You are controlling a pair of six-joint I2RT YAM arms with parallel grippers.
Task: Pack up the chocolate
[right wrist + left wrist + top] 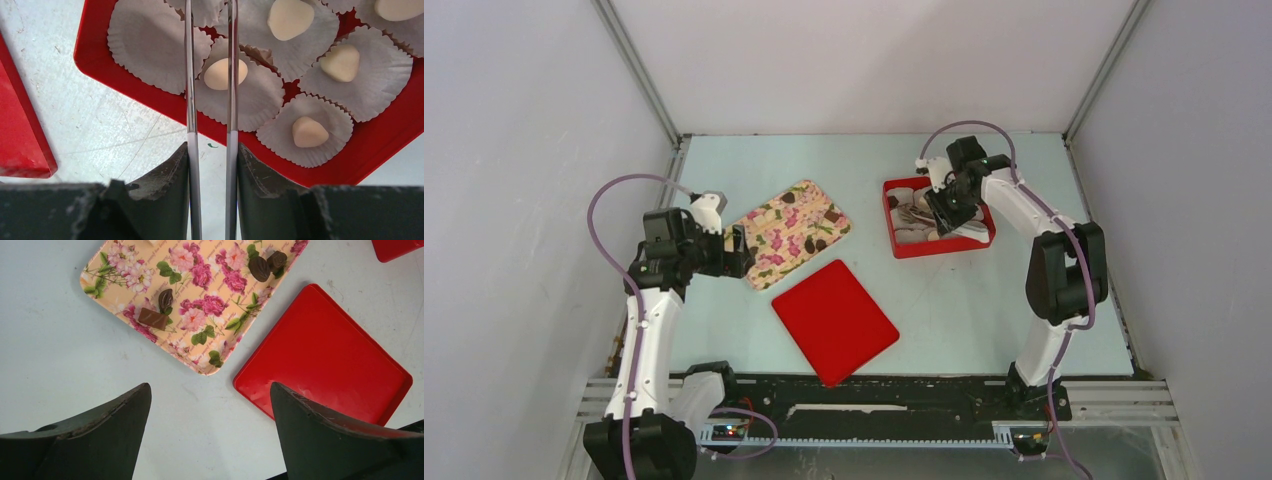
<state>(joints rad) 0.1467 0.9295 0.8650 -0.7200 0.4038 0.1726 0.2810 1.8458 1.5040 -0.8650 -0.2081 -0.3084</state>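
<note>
Steel tongs [189, 90]: clamped in your right gripper [212, 152], blades narrowly apart.
Cream chocolate [217, 74]: under the blades, in paper cup [260, 97], red box [350, 165].
Advice: lift straight, don't snag paper.
Left gripper [210, 385]: wide open, near dark chocolates [259, 267] on flowered tray [125, 265].

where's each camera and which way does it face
top: overhead, near side, faces down at table; left arm, right arm show
left wrist: rides left arm, faces down at flowered tray, red lid; left pincer shows
right wrist: rides right arm, faces down into red box; right pincer shows
shared: top and left wrist both see flowered tray
</note>
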